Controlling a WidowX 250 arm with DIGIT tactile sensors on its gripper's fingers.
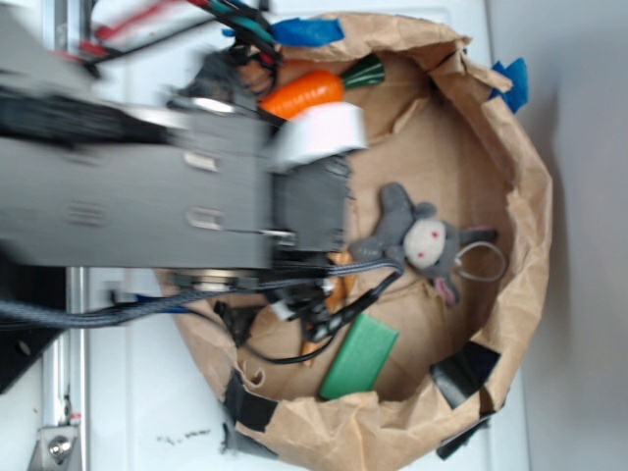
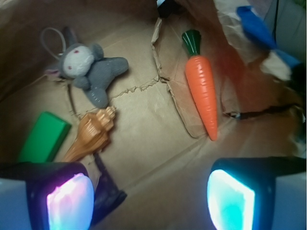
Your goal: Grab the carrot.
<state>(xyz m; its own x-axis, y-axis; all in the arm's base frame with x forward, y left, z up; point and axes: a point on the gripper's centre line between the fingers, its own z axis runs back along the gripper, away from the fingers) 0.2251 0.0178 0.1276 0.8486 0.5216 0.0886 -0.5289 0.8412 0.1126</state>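
The carrot [image 2: 203, 87] is smooth bright orange with a dark green cap and lies on the brown paper floor, cap far, tip pointing toward me. In the exterior view the carrot [image 1: 304, 91] shows at the top of the paper basin, partly behind the arm. My gripper [image 2: 151, 199] is open, its two glowing pads wide apart at the bottom of the wrist view, with bare paper and a dark object between them. The carrot's tip sits ahead of the right pad [image 2: 230, 201], not touching it. In the exterior view the jaws are hidden under the blurred arm.
A grey plush bunny [image 2: 88, 68], an orange-brown spiral seashell [image 2: 93, 133] and a green block [image 2: 44, 136] lie to the left. A crumpled brown paper wall [image 1: 530, 196] rings the floor. Blue tape [image 2: 259, 28] sticks to the rim at right.
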